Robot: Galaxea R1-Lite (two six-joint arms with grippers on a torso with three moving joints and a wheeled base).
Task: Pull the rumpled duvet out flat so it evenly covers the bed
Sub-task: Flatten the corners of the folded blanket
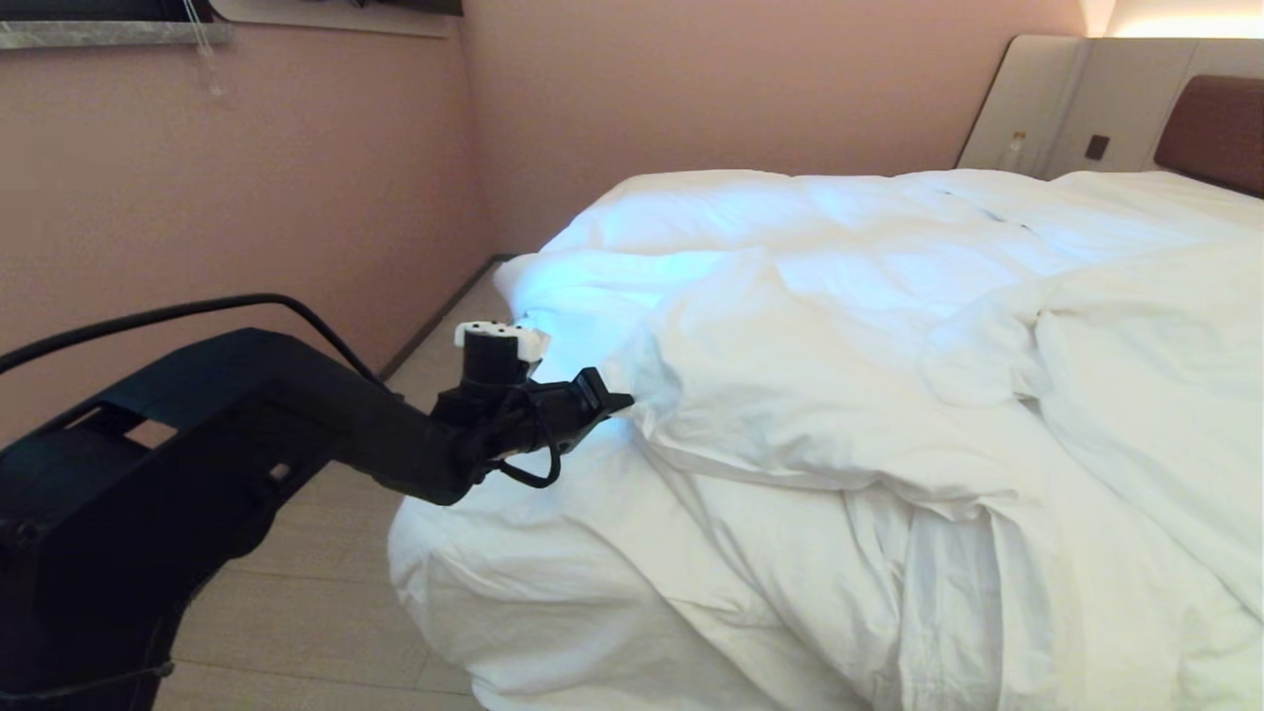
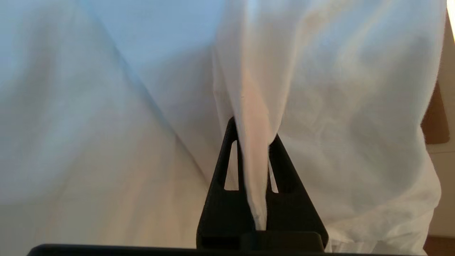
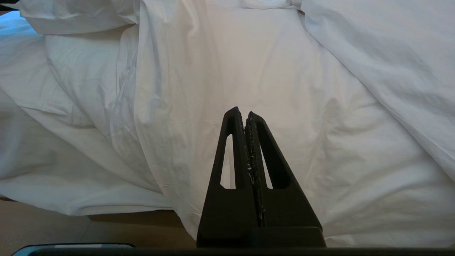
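The white duvet [image 1: 839, 395] lies bunched in thick folds across the bed [image 1: 1217, 128], spilling over the near side toward the floor. My left gripper [image 1: 617, 403] reaches in from the left and is shut on a folded edge of the duvet at the bed's near left part. In the left wrist view a ridge of duvet [image 2: 254, 149] runs between the two black fingers [image 2: 220, 185] of the left gripper [image 2: 253, 131]. My right gripper [image 3: 244, 114] is shut on nothing, hanging in front of the duvet [image 3: 320, 106] draped over the bed's side.
A pink wall [image 1: 296, 197] runs along the left with a strip of pale floor [image 1: 326, 592] between it and the bed. The brown headboard [image 1: 1215, 128] and beige panels [image 1: 1066, 99] stand at the far right. Floor [image 3: 53, 224] shows below the hanging duvet.
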